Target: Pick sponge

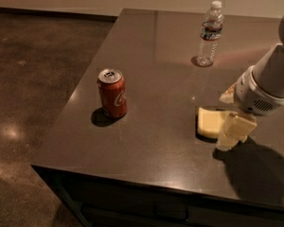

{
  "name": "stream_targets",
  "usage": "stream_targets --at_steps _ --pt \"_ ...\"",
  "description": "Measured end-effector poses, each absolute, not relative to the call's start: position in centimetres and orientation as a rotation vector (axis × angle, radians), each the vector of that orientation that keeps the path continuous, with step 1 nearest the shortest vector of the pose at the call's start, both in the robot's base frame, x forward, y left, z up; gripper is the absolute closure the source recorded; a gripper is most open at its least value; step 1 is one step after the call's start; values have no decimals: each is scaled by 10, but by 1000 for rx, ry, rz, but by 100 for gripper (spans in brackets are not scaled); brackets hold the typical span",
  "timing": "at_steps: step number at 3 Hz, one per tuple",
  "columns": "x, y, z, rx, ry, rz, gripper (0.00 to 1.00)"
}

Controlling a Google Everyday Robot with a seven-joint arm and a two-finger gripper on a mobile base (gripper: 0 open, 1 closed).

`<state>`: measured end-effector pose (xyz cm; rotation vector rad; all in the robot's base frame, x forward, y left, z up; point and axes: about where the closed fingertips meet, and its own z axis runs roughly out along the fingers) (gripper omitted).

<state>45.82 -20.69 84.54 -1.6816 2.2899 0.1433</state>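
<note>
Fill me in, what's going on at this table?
A robot arm reaches in from the picture's right, its open gripper low around the right end of the yellow sponge, which lies flat on the dark table, not yet lifted. A red can and a water bottle stand apart, untouched.

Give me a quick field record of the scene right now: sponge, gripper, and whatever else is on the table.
sponge: pale yellow, lying flat on the table, right of centre
gripper: low at the sponge's right edge, overlapping it in this view; contact cannot be told
red can: upright, left of the sponge, well apart from it
water bottle: upright, capped, toward the far side
table: dark top
pick status: sponge not lifted
</note>
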Motion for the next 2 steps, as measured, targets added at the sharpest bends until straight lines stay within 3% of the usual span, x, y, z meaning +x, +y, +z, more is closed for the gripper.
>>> stream_targets --at_steps 2 --pt "464 -208 850 -1669 2308 171 65"
